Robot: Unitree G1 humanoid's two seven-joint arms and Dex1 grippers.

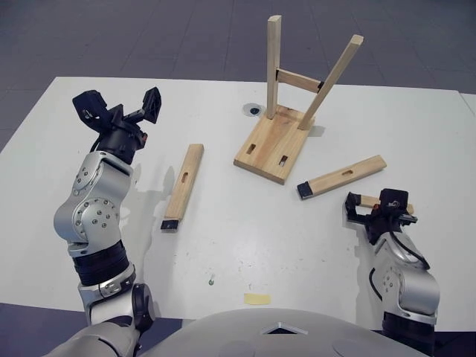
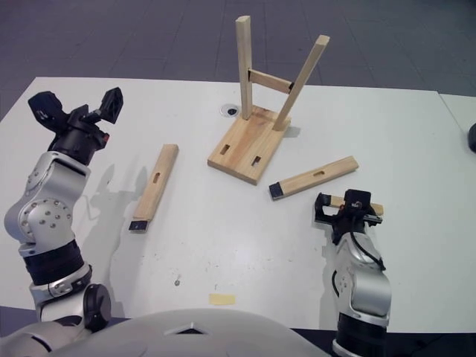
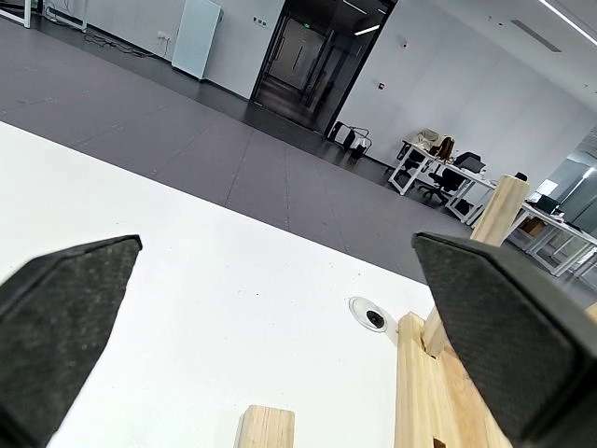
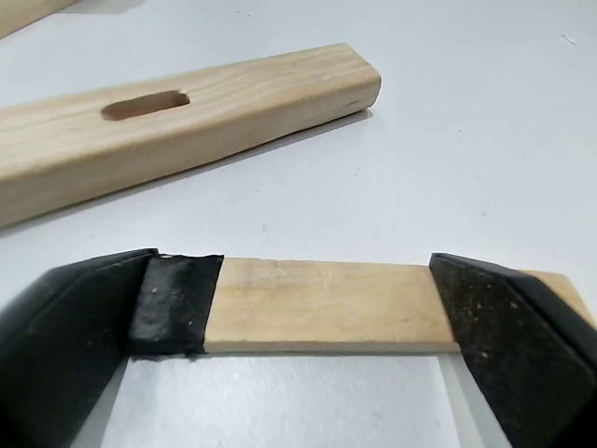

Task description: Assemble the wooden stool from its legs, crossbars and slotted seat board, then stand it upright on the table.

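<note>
wooden seat board (image 1: 268,149) lies far in the middle of the white table (image 1: 223,245), with two legs (image 1: 274,67) and a joined crossbar (image 1: 299,80) sticking up. the left gripper (image 1: 120,100) is held up, fingers wide apart. near right, the right gripper (image 4: 294,266) is spread around a small crossbar (image 4: 322,308).

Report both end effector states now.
Left end effector: open, empty.
Right end effector: open, poised at the crossbar, not clamped on it.

Just ahead of your right gripper (image 1: 378,207) a loose leg (image 1: 332,181) lies crosswise, blocking a straight reach; bare table (image 1: 245,230) opens to its left.
</note>
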